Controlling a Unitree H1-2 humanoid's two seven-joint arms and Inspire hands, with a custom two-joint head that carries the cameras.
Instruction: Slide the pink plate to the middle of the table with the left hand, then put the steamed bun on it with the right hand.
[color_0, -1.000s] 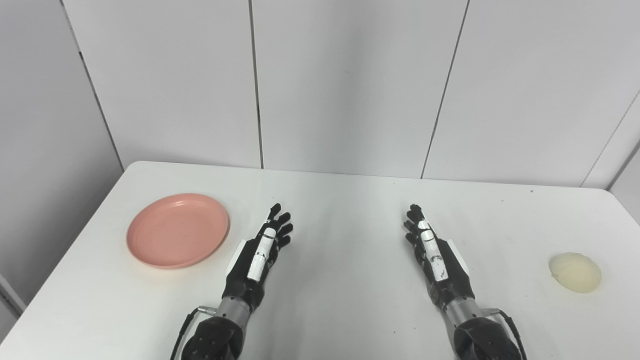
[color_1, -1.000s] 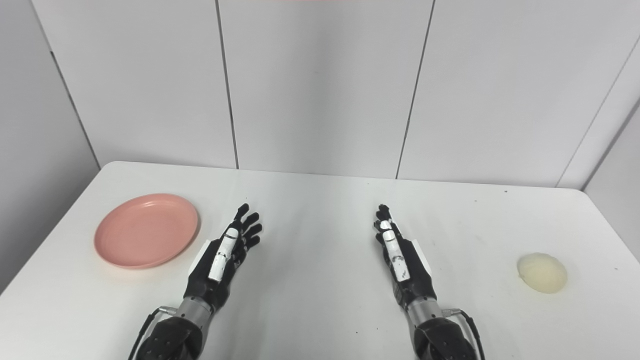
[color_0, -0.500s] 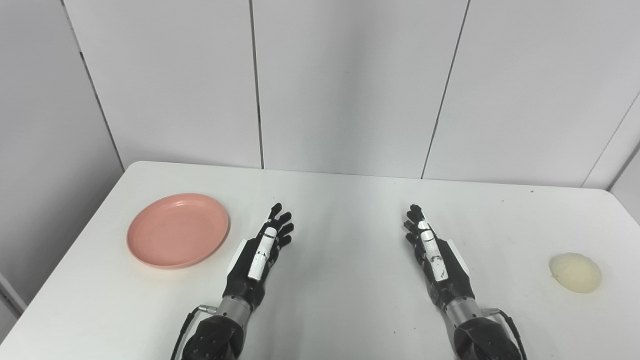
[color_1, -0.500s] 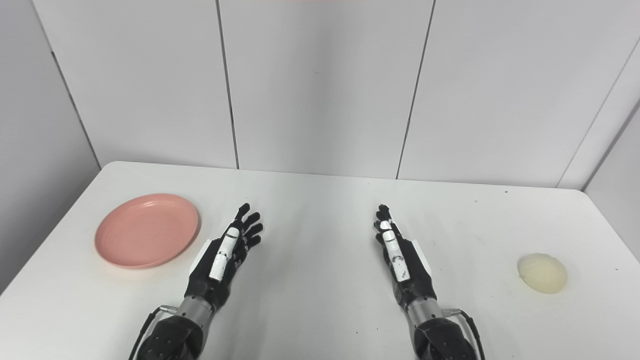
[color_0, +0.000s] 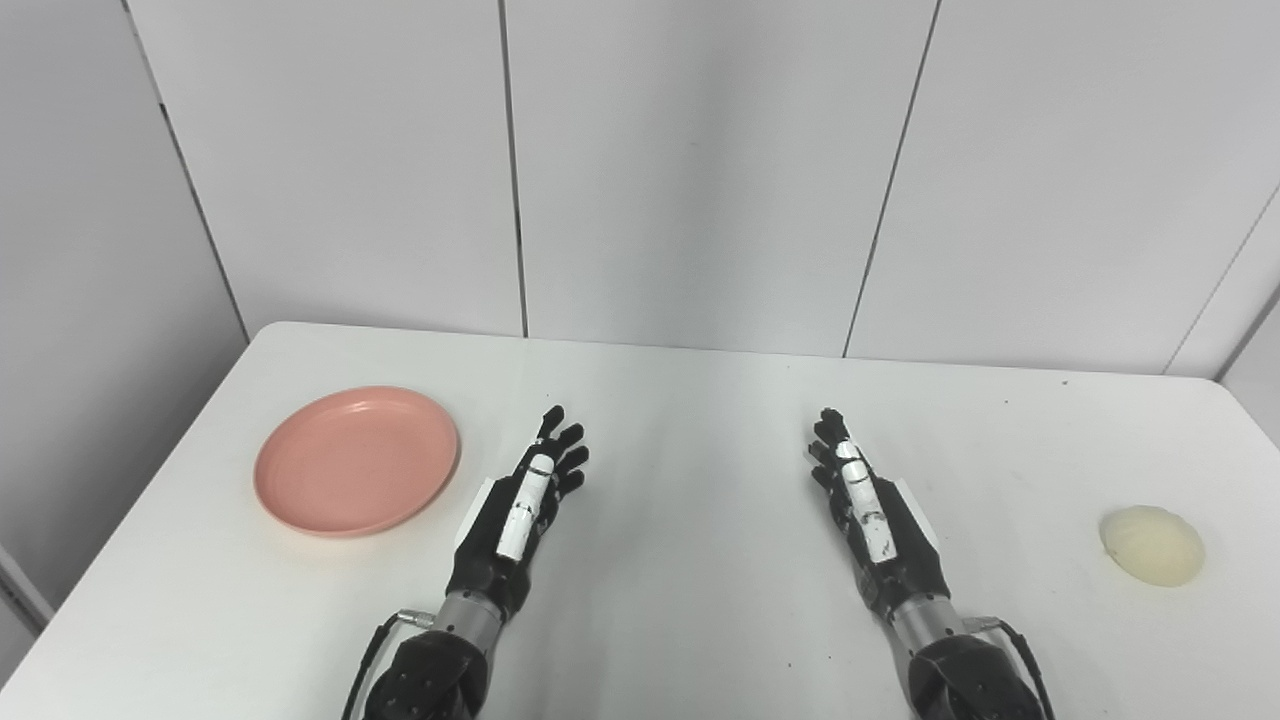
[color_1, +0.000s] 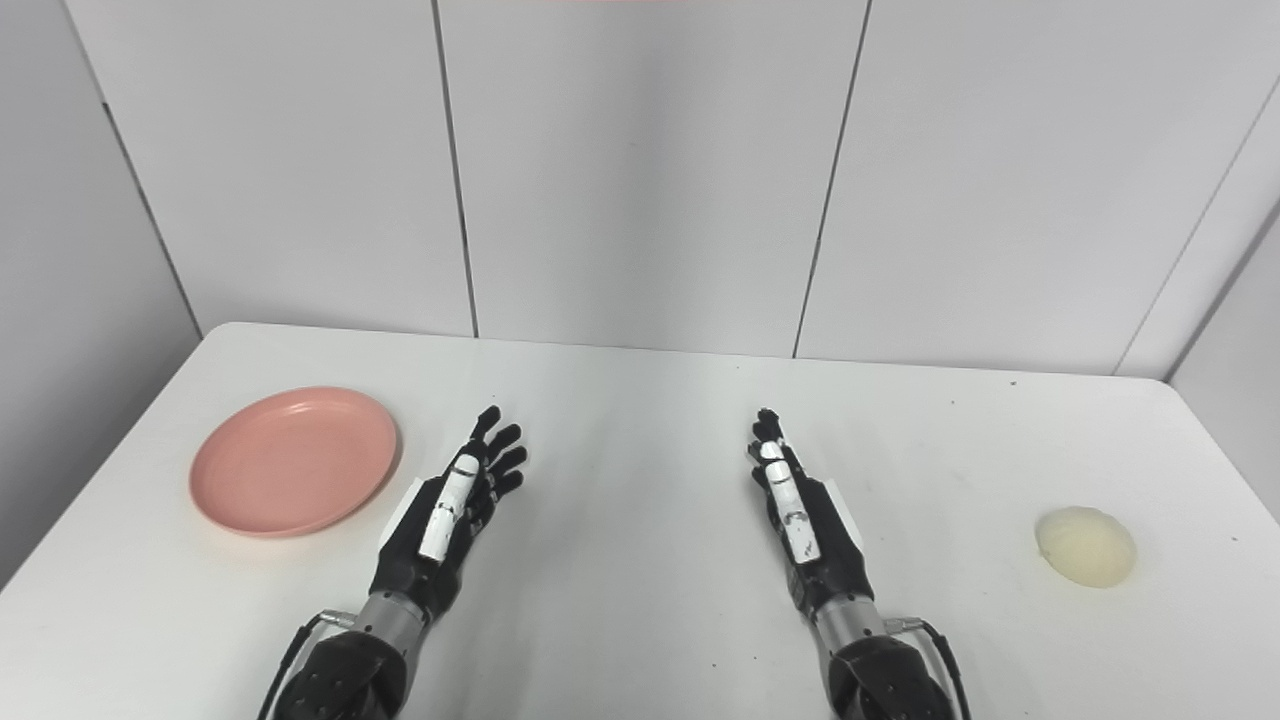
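A round pink plate (color_0: 356, 460) lies flat on the left side of the white table (color_0: 690, 420). A pale steamed bun (color_0: 1151, 544) sits near the table's right edge. My left hand (color_0: 520, 510) is open and empty, fingers stretched forward, just right of the plate and apart from it. My right hand (color_0: 872, 515) is open and empty, right of the table's middle and well left of the bun. In the right eye view the plate (color_1: 293, 461), the bun (color_1: 1085, 546) and both hands (color_1: 447, 510) (color_1: 805, 520) show the same way.
Grey wall panels (color_0: 690, 170) stand right behind the table's far edge. The table's left edge runs close beside the plate. Bare tabletop lies between my two hands.
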